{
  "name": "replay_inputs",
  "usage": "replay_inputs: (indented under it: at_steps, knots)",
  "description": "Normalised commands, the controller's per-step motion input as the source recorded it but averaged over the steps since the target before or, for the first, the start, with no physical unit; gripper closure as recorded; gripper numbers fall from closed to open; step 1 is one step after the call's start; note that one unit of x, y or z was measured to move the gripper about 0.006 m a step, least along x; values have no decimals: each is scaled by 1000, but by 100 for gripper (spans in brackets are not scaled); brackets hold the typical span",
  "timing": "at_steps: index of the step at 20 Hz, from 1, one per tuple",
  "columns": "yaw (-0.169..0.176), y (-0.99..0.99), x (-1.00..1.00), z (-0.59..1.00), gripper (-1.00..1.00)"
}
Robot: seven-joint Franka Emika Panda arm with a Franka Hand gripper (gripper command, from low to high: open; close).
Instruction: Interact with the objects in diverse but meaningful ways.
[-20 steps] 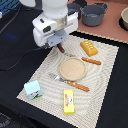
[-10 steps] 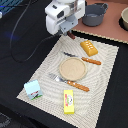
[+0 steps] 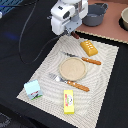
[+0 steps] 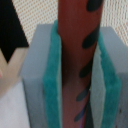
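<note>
Claw grips brown sausage above beige placemat.

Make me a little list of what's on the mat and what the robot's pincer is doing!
pincer: shut on the brown sausage, lifted above the mat's far edge
mat: beige, on a black table
plate: middle of mat, nothing on it
orange ridged block: beyond the plate
yellow box: near edge of mat
light blue carton: near corner, the exterior view's left
fork and knife: beside the plate

Hand clamped, arm raised
</note>
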Motion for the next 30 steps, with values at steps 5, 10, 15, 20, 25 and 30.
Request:
replay_inputs:
  at_steps: [5, 10, 15, 20, 25, 30]
  knots:
    - [28, -3, -13, -311, 100]
    - [42, 65, -2, -242, -100]
    - [44, 92, 0, -118, -100]
    - [36, 187, -47, 237, -100]
    - [11, 206, -137, 739, -100]
    - [-23, 132, -41, 925, -100]
